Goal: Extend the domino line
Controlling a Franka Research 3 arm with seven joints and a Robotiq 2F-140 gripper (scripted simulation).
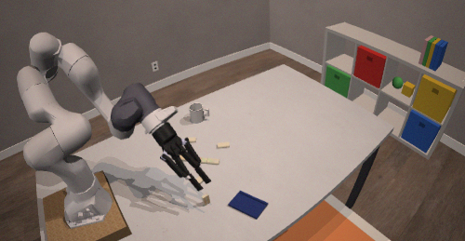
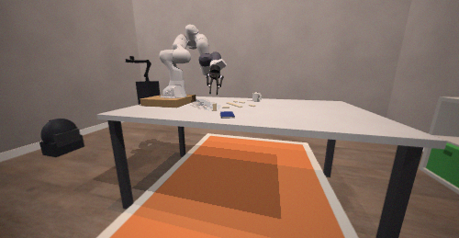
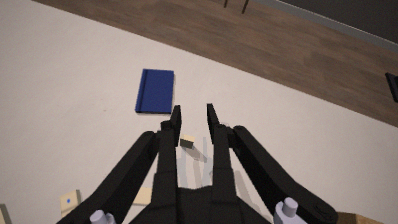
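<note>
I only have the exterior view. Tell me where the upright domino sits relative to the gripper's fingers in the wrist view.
Observer: In the wrist picture, the upright domino shows in the gap between the gripper's fingers, nearer the image-left one.
Operator: Now check for any pip I can't make out.
Observer: One blue dot, on the domino at the wrist view's lower left.

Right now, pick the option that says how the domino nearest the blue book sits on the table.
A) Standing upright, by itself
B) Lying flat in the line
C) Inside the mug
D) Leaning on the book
A: the domino stands on end, touching nothing but the table.
</note>
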